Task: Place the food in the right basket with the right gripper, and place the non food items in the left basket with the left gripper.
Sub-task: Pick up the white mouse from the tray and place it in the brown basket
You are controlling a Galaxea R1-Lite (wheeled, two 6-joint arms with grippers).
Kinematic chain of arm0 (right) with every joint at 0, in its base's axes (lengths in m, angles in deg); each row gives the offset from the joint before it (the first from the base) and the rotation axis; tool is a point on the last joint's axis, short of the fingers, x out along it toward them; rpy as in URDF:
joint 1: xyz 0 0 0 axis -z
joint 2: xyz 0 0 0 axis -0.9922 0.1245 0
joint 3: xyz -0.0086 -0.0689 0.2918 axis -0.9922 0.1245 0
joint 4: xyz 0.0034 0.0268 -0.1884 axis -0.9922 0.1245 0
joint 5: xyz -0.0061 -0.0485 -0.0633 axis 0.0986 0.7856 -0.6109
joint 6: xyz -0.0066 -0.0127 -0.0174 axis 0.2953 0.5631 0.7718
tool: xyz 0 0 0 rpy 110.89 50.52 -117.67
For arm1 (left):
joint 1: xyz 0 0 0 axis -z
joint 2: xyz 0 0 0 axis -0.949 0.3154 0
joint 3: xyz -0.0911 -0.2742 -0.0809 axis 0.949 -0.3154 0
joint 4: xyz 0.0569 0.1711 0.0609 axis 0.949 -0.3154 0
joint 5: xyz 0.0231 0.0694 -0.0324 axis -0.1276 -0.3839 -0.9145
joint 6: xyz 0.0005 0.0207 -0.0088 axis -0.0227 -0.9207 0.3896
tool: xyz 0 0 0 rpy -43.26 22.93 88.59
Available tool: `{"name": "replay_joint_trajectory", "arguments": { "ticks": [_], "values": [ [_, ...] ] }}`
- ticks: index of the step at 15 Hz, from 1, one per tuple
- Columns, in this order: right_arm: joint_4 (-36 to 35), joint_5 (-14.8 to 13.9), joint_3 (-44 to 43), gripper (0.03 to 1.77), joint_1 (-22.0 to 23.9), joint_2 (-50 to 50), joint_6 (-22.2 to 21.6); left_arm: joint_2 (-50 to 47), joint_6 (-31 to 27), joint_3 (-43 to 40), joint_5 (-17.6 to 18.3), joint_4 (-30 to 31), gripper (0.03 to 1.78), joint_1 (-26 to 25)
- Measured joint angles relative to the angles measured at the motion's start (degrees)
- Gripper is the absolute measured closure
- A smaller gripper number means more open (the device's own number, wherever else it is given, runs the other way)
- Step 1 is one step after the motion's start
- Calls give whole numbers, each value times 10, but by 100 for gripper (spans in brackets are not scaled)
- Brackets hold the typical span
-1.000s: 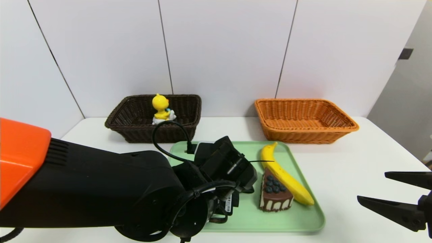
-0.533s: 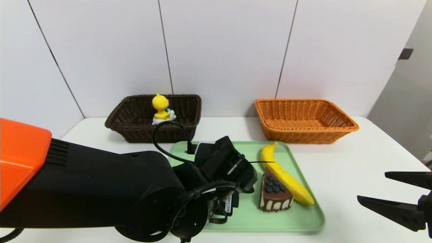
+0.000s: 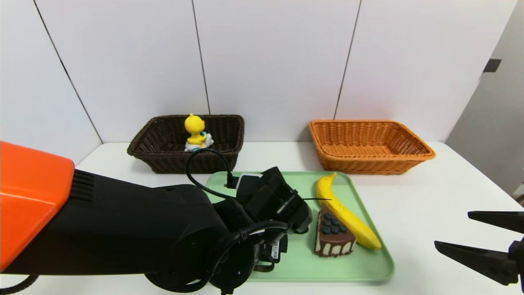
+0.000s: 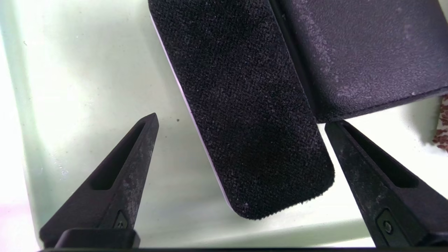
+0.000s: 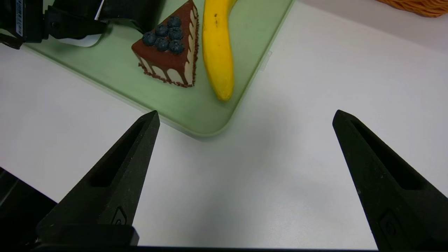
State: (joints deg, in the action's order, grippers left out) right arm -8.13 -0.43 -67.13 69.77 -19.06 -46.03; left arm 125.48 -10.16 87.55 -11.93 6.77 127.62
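Now the left pincer [image 4: 241, 122] is spread wide around the black thing [image 4: 252, 115] on the tray [image 3: 352, 272], maybe to pinch it for the dark basket [image 3: 192, 162], while the right pincer [image 5: 245, 115] waits wide open.

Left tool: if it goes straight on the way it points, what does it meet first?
Probably the black oblong device, seen between the left tool's open fingers; one fingertip might brush the black case first, as depth is unclear.
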Motion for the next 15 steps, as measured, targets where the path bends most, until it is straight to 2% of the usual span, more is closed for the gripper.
{"name": "replay_joint_trajectory", "arguments": {
  "ticks": [12,15],
  "values": [
    [0,0,5,9,1,-2,-1,27,-1,22,0,2,13,-24],
    [0,-1,5,9,1,-3,-1,29,-1,22,0,2,64,-24]
  ]
}}
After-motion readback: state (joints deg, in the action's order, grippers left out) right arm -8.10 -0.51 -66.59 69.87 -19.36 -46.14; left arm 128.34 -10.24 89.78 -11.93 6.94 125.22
